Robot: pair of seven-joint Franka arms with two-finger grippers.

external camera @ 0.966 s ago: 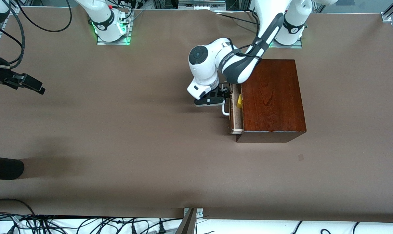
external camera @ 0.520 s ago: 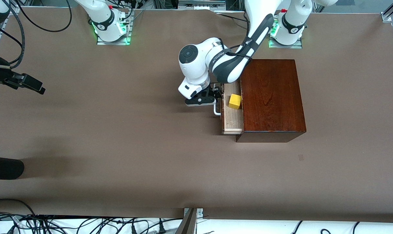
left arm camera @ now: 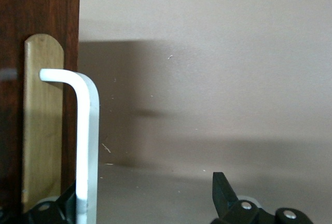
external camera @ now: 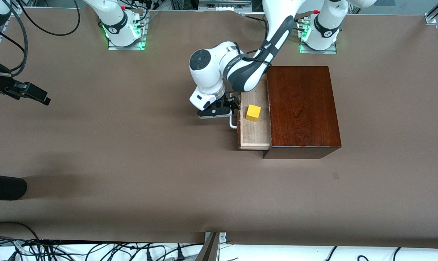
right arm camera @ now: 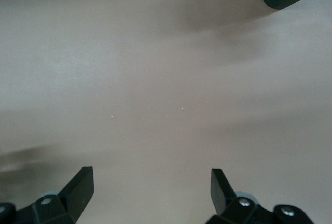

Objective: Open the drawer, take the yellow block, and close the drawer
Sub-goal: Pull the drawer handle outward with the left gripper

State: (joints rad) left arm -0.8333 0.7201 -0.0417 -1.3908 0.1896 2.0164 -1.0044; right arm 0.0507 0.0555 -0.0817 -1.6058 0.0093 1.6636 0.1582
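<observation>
While drawer [external camera: 255, 132] stands open, left claw [external camera: 229, 108] spread around handle [left arm camera: 85, 146], right claw [right arm camera: 150, 190] apart.

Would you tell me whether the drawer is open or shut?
Open: the drawer sticks out of the box, yellow block exposed inside.

At the centre right of the front view, the glossy dark mahogany box [external camera: 303, 107] shows a reddish-brown top with darker streaked wood grain, and its open pale light-wood drawer [external camera: 255, 132] carries fine grain lines, a dark reddish-brown front and a white U-shaped bar handle [external camera: 233, 123] fixed on a tan wooden backing strip [left arm camera: 39, 125]. The small bright yellow cube [external camera: 253, 112] in the drawer has plain faces, one side slightly shaded. The counter [external camera: 132, 163] is a flat matte brown, the left arm [external camera: 222, 72] is white with dark grey panels, both tools have black fingers [right arm camera: 78, 185], and green lights glow at the arm bases along the top edge.
</observation>
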